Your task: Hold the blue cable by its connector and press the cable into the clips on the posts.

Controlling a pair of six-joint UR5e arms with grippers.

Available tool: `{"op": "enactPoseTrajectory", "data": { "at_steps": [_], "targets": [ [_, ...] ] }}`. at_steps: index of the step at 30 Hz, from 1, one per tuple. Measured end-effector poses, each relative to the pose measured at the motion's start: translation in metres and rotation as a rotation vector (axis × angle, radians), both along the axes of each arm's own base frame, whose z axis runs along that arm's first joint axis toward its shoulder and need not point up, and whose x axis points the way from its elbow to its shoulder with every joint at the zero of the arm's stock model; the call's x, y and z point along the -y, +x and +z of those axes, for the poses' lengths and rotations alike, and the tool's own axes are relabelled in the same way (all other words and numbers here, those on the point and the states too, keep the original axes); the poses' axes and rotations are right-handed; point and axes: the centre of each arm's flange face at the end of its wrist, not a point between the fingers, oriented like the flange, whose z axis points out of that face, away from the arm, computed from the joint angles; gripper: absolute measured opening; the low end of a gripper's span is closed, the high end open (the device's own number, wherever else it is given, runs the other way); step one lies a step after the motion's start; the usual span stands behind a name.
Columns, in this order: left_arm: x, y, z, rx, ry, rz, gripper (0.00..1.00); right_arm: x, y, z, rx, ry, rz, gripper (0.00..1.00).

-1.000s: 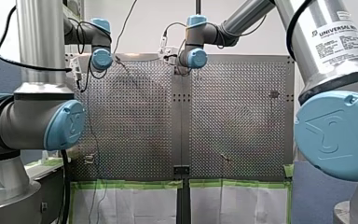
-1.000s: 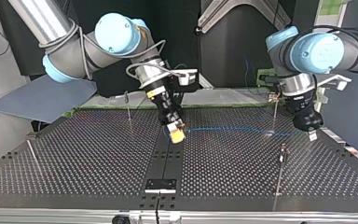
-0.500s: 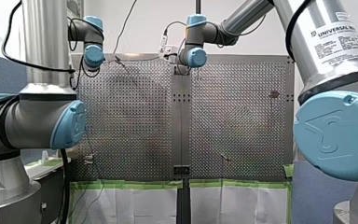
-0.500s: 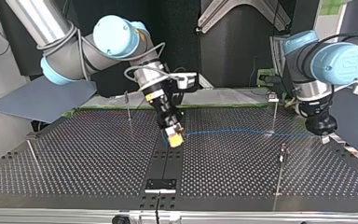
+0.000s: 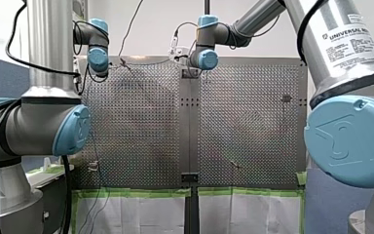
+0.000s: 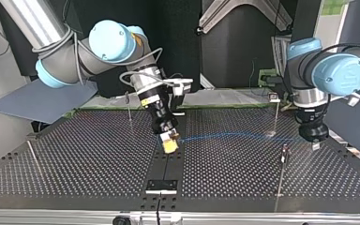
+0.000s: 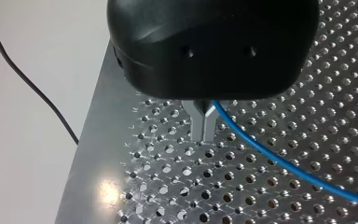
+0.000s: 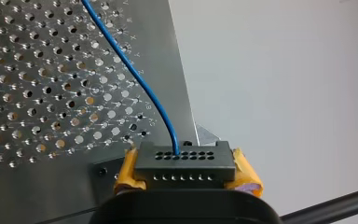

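In the top view my right gripper (image 6: pixel 170 146) hangs over the table's middle strip. The right wrist view shows its yellow pads (image 8: pixel 127 169) shut on the black connector (image 8: pixel 182 158). The blue cable (image 6: pixel 234 135) leaves the connector and runs low over the plate toward the top view's right, past a thin post (image 6: pixel 275 112), up to my left gripper (image 6: pixel 313 138). In the left wrist view that gripper (image 7: pixel 203 133) has its metal fingers pressed together, tips just above the plate, and the cable (image 7: pixel 270 156) passes close beside them. I cannot see a clip gripping the cable.
The perforated table (image 6: pixel 75 159) carries more thin posts: one behind my right gripper (image 6: pixel 129 110), one nearer the camera at the right (image 6: pixel 283 159), one at the far left (image 6: pixel 30 152). A black cable (image 6: pixel 166 166) lies along the middle strip.
In the top view my right gripper has shifted left and toward the camera with the connector. My left gripper swung right, then came back a little and sank lower.
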Motion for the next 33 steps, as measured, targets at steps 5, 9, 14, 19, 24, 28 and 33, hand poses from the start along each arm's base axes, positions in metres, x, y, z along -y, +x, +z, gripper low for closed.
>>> {"op": "enactPoseTrajectory", "data": {
  "at_steps": [5,9,14,19,24,28,33],
  "targets": [
    [-0.001,0.005,0.012,0.031,-0.008,-0.003,0.00,0.003,0.000,0.003,0.004,-0.005,-0.003,0.00],
    [-0.001,0.008,0.023,0.057,-0.020,-0.003,0.00,0.005,0.001,0.002,0.003,-0.004,-0.002,0.00],
    [-0.001,0.010,0.028,0.069,-0.023,-0.004,0.00,0.008,0.004,-0.006,-0.004,0.002,-0.001,0.00],
    [0.000,0.014,0.029,0.080,-0.021,-0.021,0.00,0.011,0.005,-0.007,-0.004,0.003,-0.004,0.00],
    [0.001,0.023,0.026,0.078,-0.018,-0.040,0.00,0.015,0.003,-0.007,-0.004,0.004,-0.012,0.00],
    [0.001,0.030,0.021,0.076,-0.018,-0.056,0.00,0.019,0.000,-0.008,-0.005,0.005,-0.019,0.00],
    [0.002,0.038,0.025,0.112,-0.026,-0.071,0.00,0.026,-0.004,-0.009,-0.005,0.006,-0.033,0.00]
  ]
}}
